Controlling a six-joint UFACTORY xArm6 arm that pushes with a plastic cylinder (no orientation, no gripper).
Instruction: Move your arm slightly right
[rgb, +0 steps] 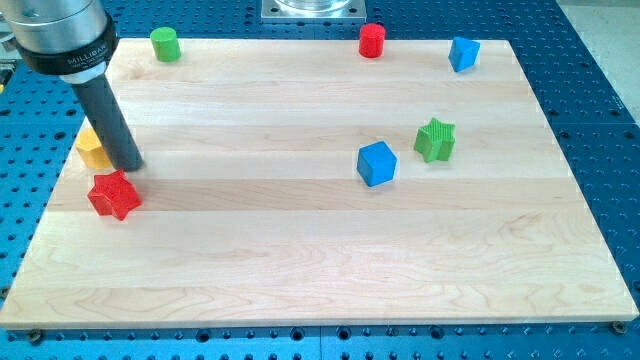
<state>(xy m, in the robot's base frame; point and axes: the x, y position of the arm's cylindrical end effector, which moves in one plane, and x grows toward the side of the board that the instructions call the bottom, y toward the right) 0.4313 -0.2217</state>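
My tip (126, 164) rests on the wooden board (300, 250) near the view's left edge. It stands just right of a yellow block (92, 148), which the rod partly hides, and just above a red star block (113, 195). A blue cube (377, 163) and a green star block (435, 140) lie right of the middle. A green cylinder (165, 44), a red cylinder (372, 40) and a blue block (463, 54) sit along the view's top edge.
The board lies on a blue perforated table (600, 120). The arm's metal base plate (312, 10) is at the view's top centre. The arm's wide collar (60, 35) hangs over the top left corner.
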